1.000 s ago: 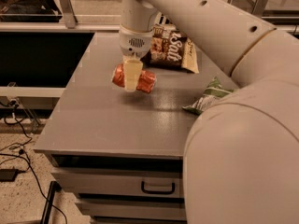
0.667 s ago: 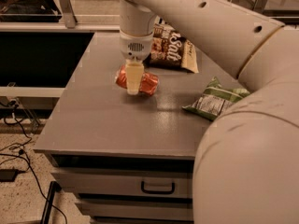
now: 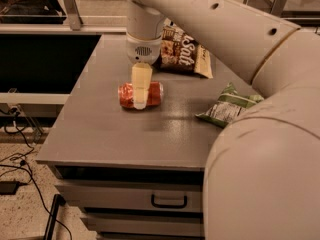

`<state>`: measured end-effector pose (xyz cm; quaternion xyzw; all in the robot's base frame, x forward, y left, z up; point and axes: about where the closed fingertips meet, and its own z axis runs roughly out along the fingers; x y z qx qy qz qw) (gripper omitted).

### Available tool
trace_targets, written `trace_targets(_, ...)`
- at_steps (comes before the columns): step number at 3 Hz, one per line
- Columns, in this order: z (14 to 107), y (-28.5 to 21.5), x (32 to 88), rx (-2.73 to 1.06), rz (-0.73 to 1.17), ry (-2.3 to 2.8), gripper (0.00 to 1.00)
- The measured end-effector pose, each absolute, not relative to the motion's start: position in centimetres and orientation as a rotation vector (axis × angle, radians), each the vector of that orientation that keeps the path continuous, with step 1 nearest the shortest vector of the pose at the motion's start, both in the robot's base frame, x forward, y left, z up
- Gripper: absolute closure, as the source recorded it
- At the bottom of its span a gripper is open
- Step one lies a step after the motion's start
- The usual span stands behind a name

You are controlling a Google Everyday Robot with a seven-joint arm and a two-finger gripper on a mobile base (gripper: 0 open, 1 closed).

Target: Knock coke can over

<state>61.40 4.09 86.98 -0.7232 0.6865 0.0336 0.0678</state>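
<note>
From where I stand, the robot's big pale arm (image 3: 260, 164) blocks the right side of the grey table (image 3: 105, 134) and runs off the edge of view. It covers the far end of the green snack bag (image 3: 225, 106). The round wrist housing hides the left edge of the brown snack bag (image 3: 186, 54), where I can read only "Salt".

The gripper (image 3: 141, 96) hangs straight down from the wrist over the middle of the table, its pale tip across the front of the coke can (image 3: 153, 94). That tip hides the can's middle, so only the red ends show on either side. The gripper is fully open and does not grip the can, but I cannot tell whether it rests against it.

The coke can lies on its side on the tabletop, lengthwise left to right, in front of the brown bag and well left of the green one. Under the tabletop is a drawer with a dark handle (image 3: 169, 201), and cables (image 3: 17, 159) trail over the floor at the left.
</note>
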Motion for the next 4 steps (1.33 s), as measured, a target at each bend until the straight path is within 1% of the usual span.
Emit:
trace_targets(1, 86.6, 3.8, 61.5, -2.191, 0.148, 1.999, 0.00)
trace_targets(2, 86.3, 2.4, 59.2, -2.137, 0.303, 1.788, 0.00)
trace_targets(3, 86.5, -0.4, 58.4, -2.071, 0.324, 1.717, 0.00)
trace_targets(4, 86.5, -1.2, 58.4, -2.064, 0.319, 1.716, 0.00)
